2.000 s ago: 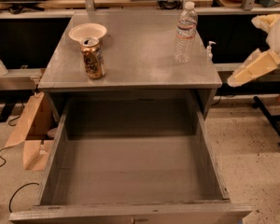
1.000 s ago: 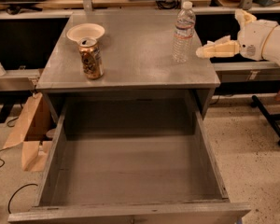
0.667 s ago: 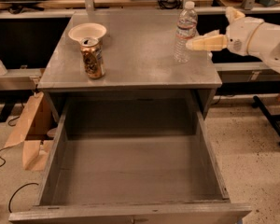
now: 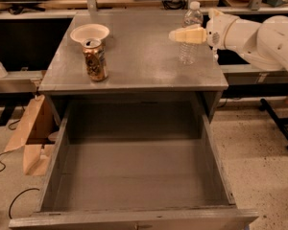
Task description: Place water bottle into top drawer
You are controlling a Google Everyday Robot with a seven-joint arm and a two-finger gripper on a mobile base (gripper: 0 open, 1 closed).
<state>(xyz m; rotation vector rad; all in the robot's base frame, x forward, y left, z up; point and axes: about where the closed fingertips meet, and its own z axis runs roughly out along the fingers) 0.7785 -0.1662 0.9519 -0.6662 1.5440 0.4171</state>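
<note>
The water bottle (image 4: 187, 52), clear with a white cap, stands upright at the back right of the grey cabinet top (image 4: 144, 63). My gripper (image 4: 176, 34) reaches in from the right on the white arm (image 4: 259, 37) and sits at the bottle's mid height, overlapping it in the camera view. Its tip points left, just past the bottle. I cannot tell whether it touches the bottle. The top drawer (image 4: 55, 164) is pulled fully open below the cabinet top, with nothing inside it.
A brown-gold drink can (image 4: 95, 60) and a white bowl (image 4: 89, 32) stand at the left of the cabinet top. A cardboard box (image 4: 31, 133) leans on the floor to the left. A dark stand leg (image 4: 278, 123) crosses the floor to the right.
My arm has swung left from beside the cabinet. The gripper has gone from right of the bottle to across its middle. The bottle, can and drawer have not moved.
</note>
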